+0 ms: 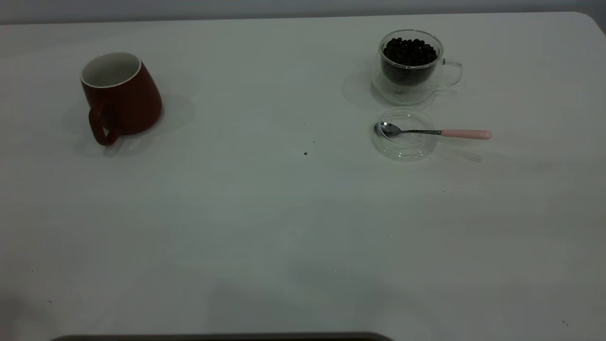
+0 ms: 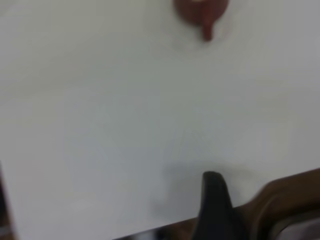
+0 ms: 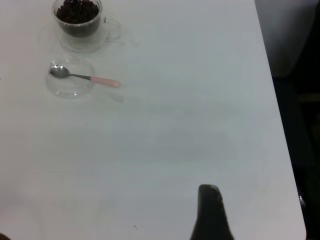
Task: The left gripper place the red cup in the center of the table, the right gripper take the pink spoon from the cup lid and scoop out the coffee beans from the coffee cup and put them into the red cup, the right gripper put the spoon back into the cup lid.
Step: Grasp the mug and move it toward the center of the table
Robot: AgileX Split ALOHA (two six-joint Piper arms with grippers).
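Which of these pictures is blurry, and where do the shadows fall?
Left wrist view is soft: the red cup is a smear. Exterior view is sharp but dim; the cup and glass cup cast faint double shadows. Right wrist view is brighter, the spoon clear.

left claw [image 2: 212,200]: one finger seen, moving | right claw [image 3: 210,210]: one finger seen, maybe parked

One black, rounded-tipped finger [image 2: 214,200] in the left wrist view's lower frame, a matching black finger [image 3: 210,212] in the right wrist view's lower frame
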